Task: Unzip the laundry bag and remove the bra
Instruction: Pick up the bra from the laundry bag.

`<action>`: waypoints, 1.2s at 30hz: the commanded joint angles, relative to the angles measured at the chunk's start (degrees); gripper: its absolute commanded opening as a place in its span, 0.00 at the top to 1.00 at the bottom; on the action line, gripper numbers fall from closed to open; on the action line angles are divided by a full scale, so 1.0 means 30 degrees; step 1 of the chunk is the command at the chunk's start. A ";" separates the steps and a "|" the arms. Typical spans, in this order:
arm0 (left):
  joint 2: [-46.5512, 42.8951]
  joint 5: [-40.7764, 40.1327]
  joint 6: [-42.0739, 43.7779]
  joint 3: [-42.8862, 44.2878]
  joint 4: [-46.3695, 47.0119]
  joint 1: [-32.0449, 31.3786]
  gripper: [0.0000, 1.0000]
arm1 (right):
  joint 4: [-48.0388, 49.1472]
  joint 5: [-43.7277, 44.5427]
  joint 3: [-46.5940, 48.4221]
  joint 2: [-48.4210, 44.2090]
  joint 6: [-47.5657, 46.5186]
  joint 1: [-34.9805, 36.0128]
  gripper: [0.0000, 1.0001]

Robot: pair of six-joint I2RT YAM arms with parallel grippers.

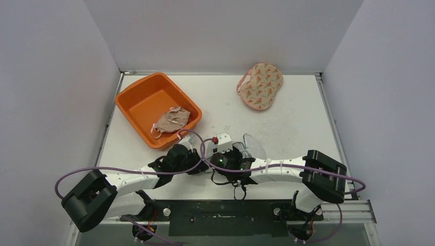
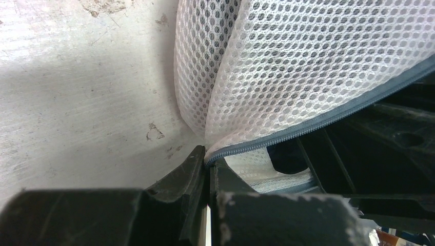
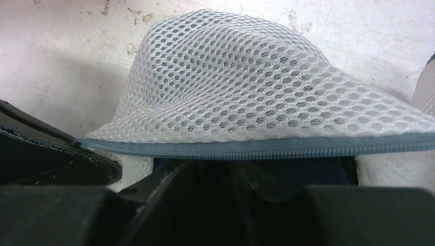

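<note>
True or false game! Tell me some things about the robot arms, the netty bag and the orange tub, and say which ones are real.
1. The orange plastic tub holds a beige strappy garment. True.
2. The left gripper pinches the white mesh laundry bag at its edge. True.
3. The peach patterned fabric piece lies inside the tub. False: it lies on the white table, far from the tub.
4. The bag's zipper is bright red. False: it is grey-blue.

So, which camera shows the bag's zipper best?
The right wrist view: the zipper runs across nearly the whole picture, teeth clear. The left wrist view shows a slanted stretch ending at the left hand. The top view shows only a bit of bag.
</note>
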 commanded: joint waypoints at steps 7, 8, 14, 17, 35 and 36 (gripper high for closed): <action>-0.1264 -0.0289 0.0154 0.0696 -0.1299 -0.0037 1.00 | -0.0092 -0.1547 -0.0809 -0.2347 -0.0550 -0.0238 0.95; -0.1308 -0.0468 0.0221 0.0788 -0.1541 -0.0012 1.00 | -0.0082 -0.1611 -0.1005 -0.2757 -0.0545 -0.0321 0.95; -0.1692 -0.2108 -0.0075 0.0641 -0.3425 0.0460 1.00 | 0.0093 -0.2205 -0.2171 -0.5209 -0.0211 -0.1266 0.95; -0.1912 -0.2489 -0.0209 0.0471 -0.3887 0.0621 1.00 | 0.0214 -0.2427 -0.2356 -0.5396 -0.0266 -0.1337 0.95; 0.0336 -0.0118 -0.0041 0.0979 -0.1215 0.0556 1.00 | 0.0557 -0.2241 0.0293 -0.2037 -0.0890 0.0201 0.23; 0.0371 -0.0084 -0.0048 0.0951 -0.1153 0.0531 1.00 | 0.0215 -0.1925 0.0620 -0.1664 -0.0800 0.0327 0.23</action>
